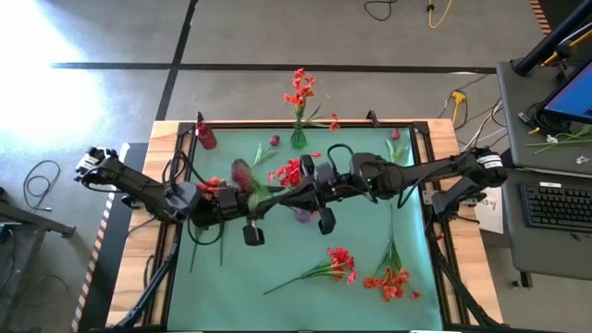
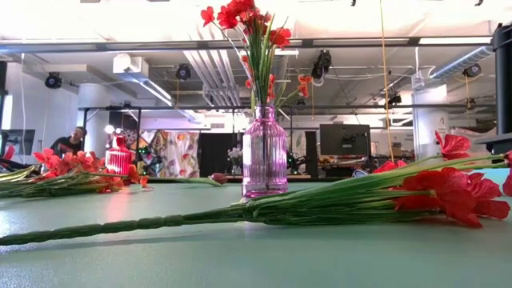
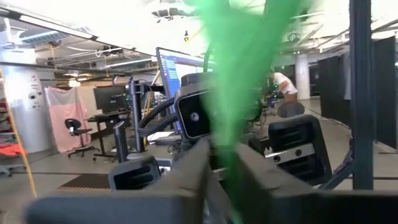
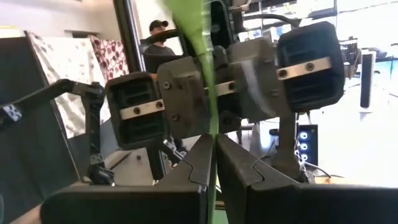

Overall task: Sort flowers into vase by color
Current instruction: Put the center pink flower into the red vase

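Between the right gripper (image 4: 213, 152) fingers, clamped together, a green flower stem (image 4: 198, 56) runs up and away along its long axis. Just beyond, facing it, the left gripper (image 3: 221, 165) pinches the same stem, so both arms hold one spray mid-table. On the mat stands the pink vase (image 2: 264, 156), below both jaws.

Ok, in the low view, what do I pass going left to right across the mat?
Red flowers lying at the left → small red vase in the back → pink glass vase holding red flowers → red blooms of the long flower lying across the front.
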Robot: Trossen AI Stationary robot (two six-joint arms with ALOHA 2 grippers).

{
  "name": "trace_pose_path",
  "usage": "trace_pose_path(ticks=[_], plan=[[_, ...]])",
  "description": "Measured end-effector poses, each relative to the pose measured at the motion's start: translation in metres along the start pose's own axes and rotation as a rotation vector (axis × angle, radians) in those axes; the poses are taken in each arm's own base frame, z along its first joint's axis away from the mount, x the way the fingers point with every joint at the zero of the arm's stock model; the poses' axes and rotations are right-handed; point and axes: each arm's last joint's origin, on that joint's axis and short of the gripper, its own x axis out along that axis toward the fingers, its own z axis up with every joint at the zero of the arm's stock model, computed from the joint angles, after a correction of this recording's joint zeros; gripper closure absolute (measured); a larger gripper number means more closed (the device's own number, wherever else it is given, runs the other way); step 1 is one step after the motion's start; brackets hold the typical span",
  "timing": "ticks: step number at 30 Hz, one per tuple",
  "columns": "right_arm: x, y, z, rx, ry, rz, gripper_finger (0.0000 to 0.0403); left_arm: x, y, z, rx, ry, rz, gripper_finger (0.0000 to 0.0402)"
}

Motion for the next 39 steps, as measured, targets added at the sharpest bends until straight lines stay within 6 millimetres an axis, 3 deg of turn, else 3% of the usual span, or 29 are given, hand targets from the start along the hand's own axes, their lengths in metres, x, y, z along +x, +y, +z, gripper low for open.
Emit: trace_pose_path(ticks=[2, 10, 19, 26, 30, 39], plan=[[0.000, 0.000, 0.000, -0.005, -0.004, -0.022, 0.0373, 0.000, 0.000, 0.000, -0.002, 0.000, 0.004, 0.0390], [-0.003, 0.000, 0.002, 0.012, 0.012, -0.073, 0.0284, -0.006, 0.008, 0.006, 0.011, 0.031, 0.057, 0.0400], [-0.028, 0.003, 0.026, 0.000, 0.037, -0.247, 0.0200, -0.040, 0.045, 0.033, 0.053, 0.120, 0.229, 0.0401], [-0.044, 0.007, 0.039, -0.014, 0.056, -0.288, 0.0179, -0.074, 0.083, 0.043, 0.112, 0.244, 0.512, 0.0401], [-0.048, 0.008, 0.043, -0.021, 0.049, -0.295, 0.0176, -0.086, 0.110, 0.046, 0.137, 0.280, 0.791, 0.0402], [-0.045, 0.003, 0.035, -0.046, 0.096, -0.310, 0.0175, -0.093, 0.157, 0.042, 0.212, 0.328, 0.959, 0.0401]])
